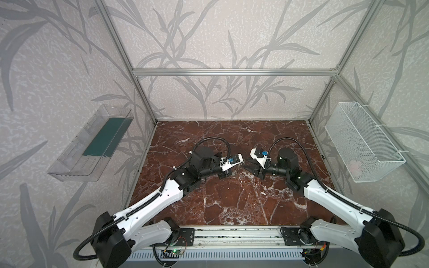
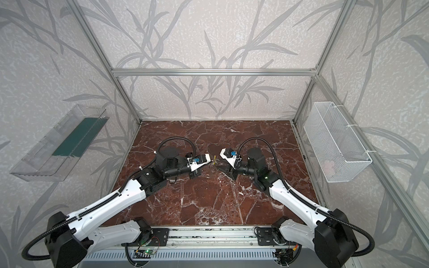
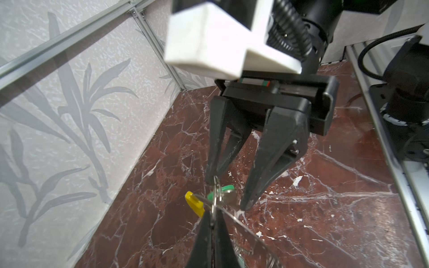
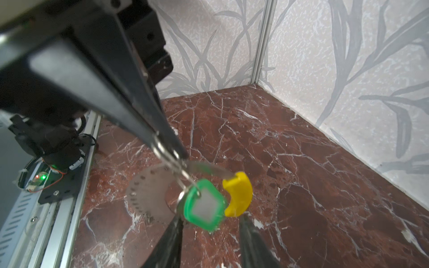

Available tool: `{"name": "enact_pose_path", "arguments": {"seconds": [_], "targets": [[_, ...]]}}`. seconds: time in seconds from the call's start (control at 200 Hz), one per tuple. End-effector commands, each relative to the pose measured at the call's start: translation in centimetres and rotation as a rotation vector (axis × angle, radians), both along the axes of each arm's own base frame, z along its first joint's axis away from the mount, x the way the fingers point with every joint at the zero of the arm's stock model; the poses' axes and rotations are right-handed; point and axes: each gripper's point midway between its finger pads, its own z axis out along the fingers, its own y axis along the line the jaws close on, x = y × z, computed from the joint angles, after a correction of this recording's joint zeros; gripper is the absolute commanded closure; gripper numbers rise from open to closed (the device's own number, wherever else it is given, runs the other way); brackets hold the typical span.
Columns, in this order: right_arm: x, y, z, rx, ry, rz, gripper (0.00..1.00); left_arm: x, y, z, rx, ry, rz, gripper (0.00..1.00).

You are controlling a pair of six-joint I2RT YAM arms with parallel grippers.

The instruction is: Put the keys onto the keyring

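Observation:
My left gripper (image 3: 212, 224) is shut on the keyring (image 4: 148, 192), a grey metal band with a yellow sleeve (image 4: 240, 195), and holds it above the marble top. A green-rimmed key (image 4: 205, 206) hangs from the band by thin wire loops (image 4: 173, 162) next to the left fingertips (image 4: 176, 150). My right gripper (image 4: 211, 220) is open, its fingers (image 4: 173, 241) standing either side of the key without pinching it. In a top view the yellow sleeve (image 2: 214, 159) shows between the two grippers. A pale green bit (image 3: 240, 261) peeks out beside the left fingers.
The marble tabletop (image 1: 232, 204) lies below both arms. A clear plastic tray (image 1: 92, 143) hangs on the left wall and a white mesh basket (image 1: 362, 143) on the right wall. An aluminium rail (image 1: 232, 234) runs along the front edge.

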Motion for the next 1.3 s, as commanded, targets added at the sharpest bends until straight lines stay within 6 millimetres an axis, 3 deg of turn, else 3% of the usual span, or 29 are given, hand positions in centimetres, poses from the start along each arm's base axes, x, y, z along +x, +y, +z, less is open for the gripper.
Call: {"name": "enact_pose_path", "arguments": {"seconds": [0.0, 0.235, 0.455, 0.885, 1.16, 1.294], "targets": [[-0.6, -1.1, 3.8, 0.05, -0.179, 0.007, 0.6, -1.7, -0.7, 2.0, -0.115, 0.043, -0.107, 1.0], [-2.8, -0.6, 7.0, 0.112, -0.267, 0.127, 0.72, -1.8, -1.1, 2.1, -0.148, 0.084, -0.148, 1.0], [-3.1, 0.1, 8.6, 0.152, -0.274, 0.183, 0.79, -2.0, -1.3, 2.1, -0.15, 0.093, -0.166, 1.0], [-3.4, 0.9, 8.2, 0.151, -0.207, 0.251, 0.74, -2.5, -1.4, 2.4, -0.148, 0.089, -0.192, 1.0], [-3.8, 1.5, 7.9, 0.147, -0.171, 0.302, 0.9, -2.9, -1.3, 2.5, -0.138, 0.078, -0.211, 1.0], [-4.3, 1.9, 7.5, 0.128, -0.143, 0.332, 0.91, -3.0, -1.3, 2.9, -0.146, 0.067, -0.22, 1.0]]}}
